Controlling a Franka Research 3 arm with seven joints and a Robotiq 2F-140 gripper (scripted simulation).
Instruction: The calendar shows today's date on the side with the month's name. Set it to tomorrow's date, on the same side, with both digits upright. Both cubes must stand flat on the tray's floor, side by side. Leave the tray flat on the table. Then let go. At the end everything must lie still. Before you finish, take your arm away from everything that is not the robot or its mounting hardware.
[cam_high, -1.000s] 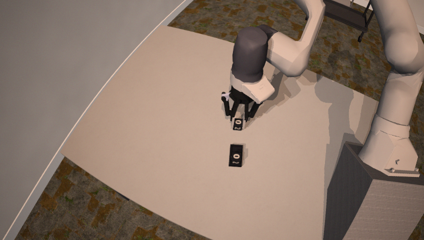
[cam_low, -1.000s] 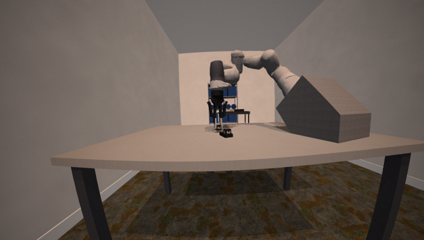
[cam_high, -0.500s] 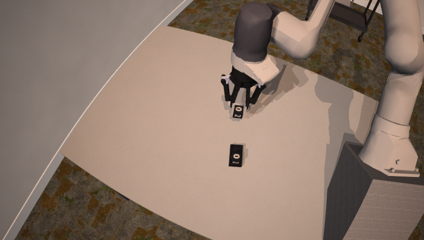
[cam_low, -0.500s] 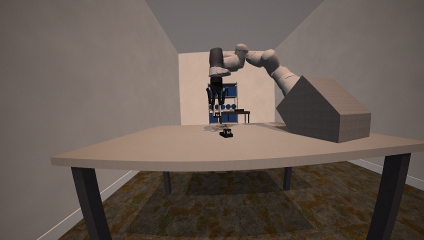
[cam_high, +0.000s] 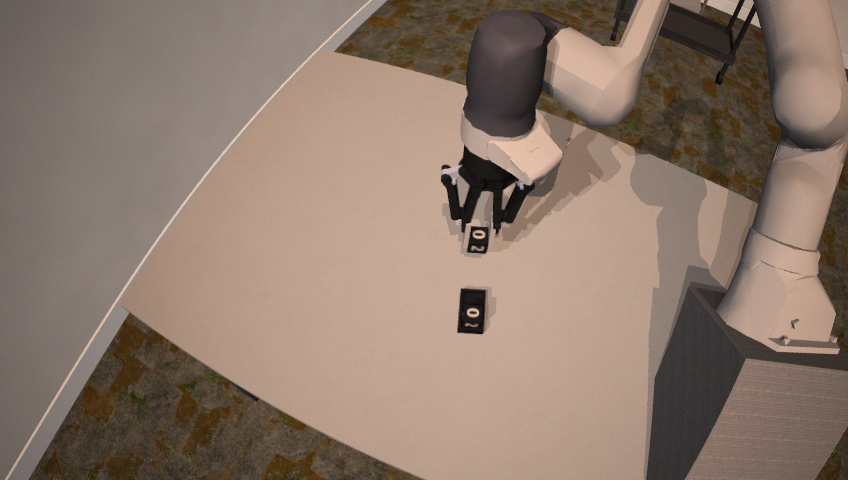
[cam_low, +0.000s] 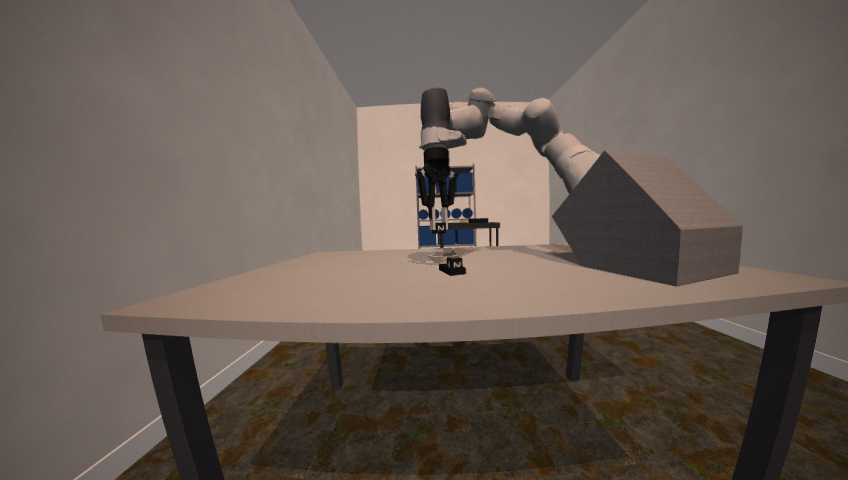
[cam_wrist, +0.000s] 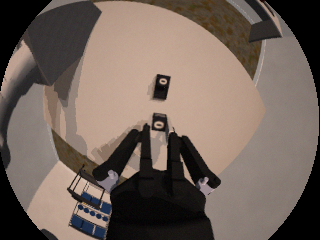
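My gripper (cam_high: 479, 226) is shut on a black calendar cube (cam_high: 477, 239) and holds it in the air above the table. White digits show on the cube; the face towards the exterior camera reads 2 (cam_low: 440, 227). The black tray (cam_high: 475, 303) lies flat on the table a little nearer the front edge. The second black cube (cam_high: 472, 315) stands in the tray's near half, and the far half is empty. In the exterior view the tray (cam_low: 455, 269) sits below and slightly right of the held cube. The wrist view shows the held cube (cam_wrist: 159, 122) between the fingers and the tray (cam_wrist: 162, 88) beyond.
The arm's grey pedestal (cam_high: 731, 392) stands at the table's right side. A blue shelf unit (cam_low: 446, 205) and a dark side table (cam_low: 476, 226) stand on the floor behind the table.
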